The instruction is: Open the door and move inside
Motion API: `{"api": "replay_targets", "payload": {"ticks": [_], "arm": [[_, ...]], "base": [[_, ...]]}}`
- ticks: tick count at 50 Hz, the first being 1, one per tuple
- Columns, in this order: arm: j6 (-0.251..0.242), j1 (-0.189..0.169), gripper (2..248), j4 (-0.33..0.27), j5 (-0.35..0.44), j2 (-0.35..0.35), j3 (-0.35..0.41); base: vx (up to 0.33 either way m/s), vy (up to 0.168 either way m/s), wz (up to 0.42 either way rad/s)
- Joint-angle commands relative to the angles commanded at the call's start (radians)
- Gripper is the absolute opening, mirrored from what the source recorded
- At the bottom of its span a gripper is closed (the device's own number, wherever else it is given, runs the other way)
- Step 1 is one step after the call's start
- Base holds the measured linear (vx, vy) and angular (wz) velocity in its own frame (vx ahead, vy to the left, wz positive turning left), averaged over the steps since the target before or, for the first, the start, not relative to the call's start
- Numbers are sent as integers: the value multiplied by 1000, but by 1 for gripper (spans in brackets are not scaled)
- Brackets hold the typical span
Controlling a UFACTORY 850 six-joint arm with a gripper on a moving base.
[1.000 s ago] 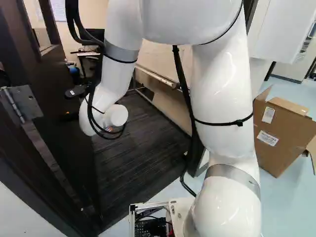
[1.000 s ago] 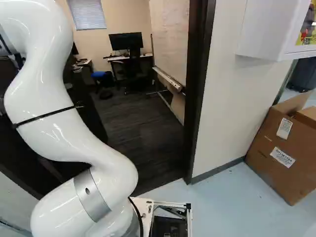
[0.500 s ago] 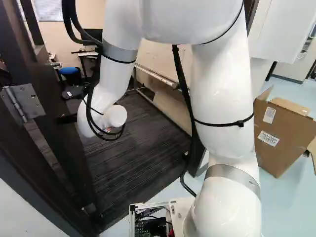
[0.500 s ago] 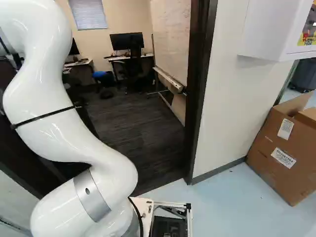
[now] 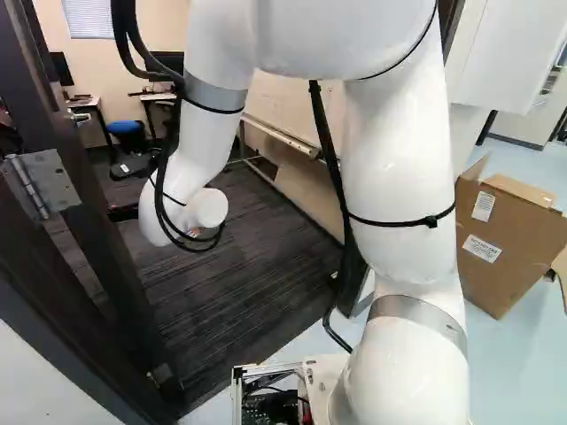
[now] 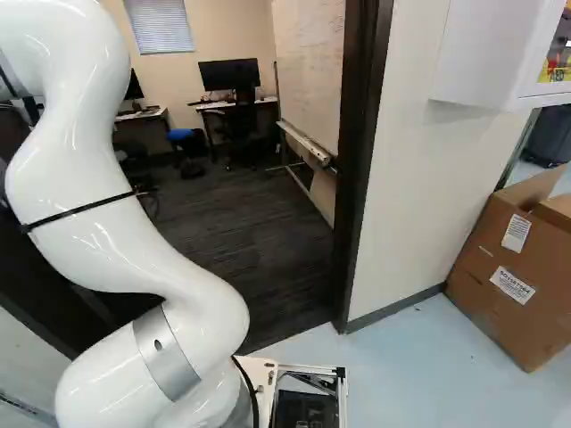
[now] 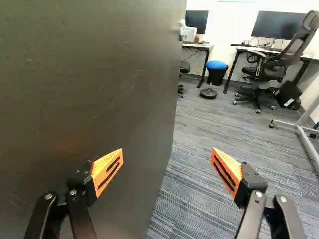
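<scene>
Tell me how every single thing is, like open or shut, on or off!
Door: open, swung inward
Gripper: jaws wide apart, holding nothing
Cardboard box: flaps open
Monitors: screens dark
Window blind: lowered
Office chair: upright, nobody on it
Blue-topped stool: upright, nobody on it

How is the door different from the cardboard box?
The door is dark, but the box is light brown. The door is one big flat slab hung on a metal hinge, while the box has folding flaps and sits on the pale floor. The box has white labels; the part of the door I see up close has none. Both are open!
</scene>
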Motion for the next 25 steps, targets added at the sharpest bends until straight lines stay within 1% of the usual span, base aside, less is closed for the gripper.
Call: {"api": "replay_targets", "payload": {"ticks": [13, 25], "arm": [[0, -8, 247, 0, 0, 8, 11], [0, -35, 247, 0, 0, 25, 31]], "base": [[0, 0, 0], [0, 0, 0]]}}
